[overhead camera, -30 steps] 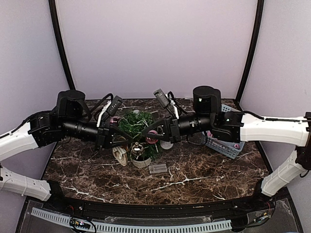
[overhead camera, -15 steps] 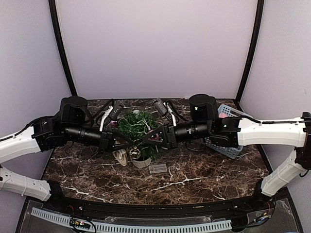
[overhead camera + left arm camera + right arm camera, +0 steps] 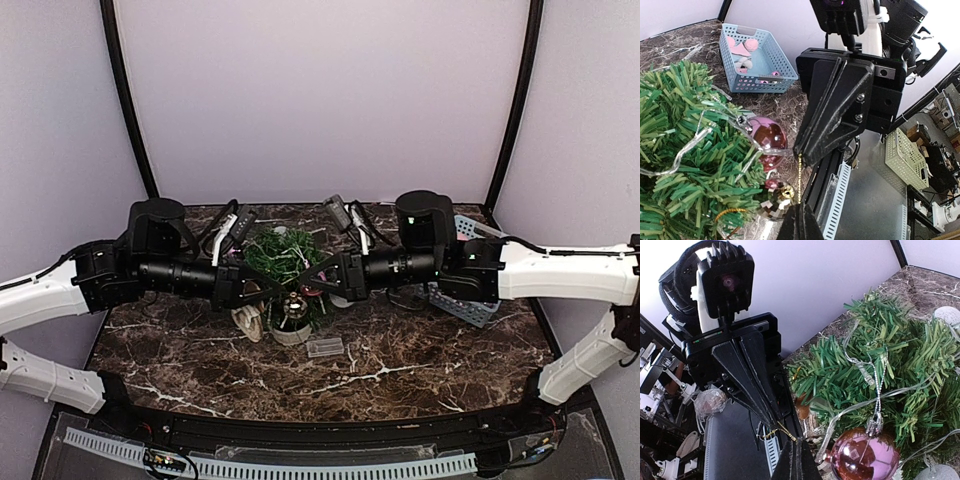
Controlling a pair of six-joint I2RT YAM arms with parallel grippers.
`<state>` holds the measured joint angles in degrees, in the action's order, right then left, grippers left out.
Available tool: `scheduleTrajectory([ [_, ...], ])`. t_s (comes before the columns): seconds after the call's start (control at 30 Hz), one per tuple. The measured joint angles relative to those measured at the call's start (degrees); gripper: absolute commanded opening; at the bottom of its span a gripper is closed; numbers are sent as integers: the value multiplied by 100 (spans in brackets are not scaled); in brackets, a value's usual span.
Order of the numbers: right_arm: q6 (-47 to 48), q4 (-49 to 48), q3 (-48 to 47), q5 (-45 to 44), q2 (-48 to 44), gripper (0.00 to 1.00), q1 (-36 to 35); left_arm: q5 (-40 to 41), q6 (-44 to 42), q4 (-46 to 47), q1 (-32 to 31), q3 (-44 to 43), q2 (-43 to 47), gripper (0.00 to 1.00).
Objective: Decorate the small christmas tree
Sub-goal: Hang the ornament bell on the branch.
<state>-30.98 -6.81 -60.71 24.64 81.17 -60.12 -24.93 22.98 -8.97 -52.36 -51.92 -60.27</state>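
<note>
The small christmas tree stands in a pale pot at the table's middle, strung with a clear light wire and a pink bauble. Just in front of the tree my left gripper and my right gripper meet tip to tip. Both are shut on a thin gold bead chain. In the right wrist view the gold chain runs between the right gripper and the left gripper. A small mirror-ball ornament hangs from the chain beside the branches.
A blue basket with pink and white ornaments sits at the right, partly under my right arm. A small clear box lies in front of the pot, and a pale pinecone-like ornament lies to its left.
Both grippers have come down a little together in front of the tree, then shifted slightly right. The mirror ball still hangs between them.
</note>
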Motion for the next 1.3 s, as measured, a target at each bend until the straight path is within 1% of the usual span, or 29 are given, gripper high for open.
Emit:
scheduleTrajectory([
  [0.4, 26, 236, -85, -297, -11, 0, -11, 315, 125, 37, -4, -15, -59, 0],
  [0.67, 111, 437, -319, -372, -4, 0, -26, 509, 195, 59, -4, -20, -59, 0],
  [1.0, 293, 793, -592, -629, 153, 0, -76, 627, 302, 55, -4, -20, -59, 0],
  [1.3, 350, 944, -708, -680, 251, 0, -90, 660, 337, 52, -4, -22, -59, 0],
])
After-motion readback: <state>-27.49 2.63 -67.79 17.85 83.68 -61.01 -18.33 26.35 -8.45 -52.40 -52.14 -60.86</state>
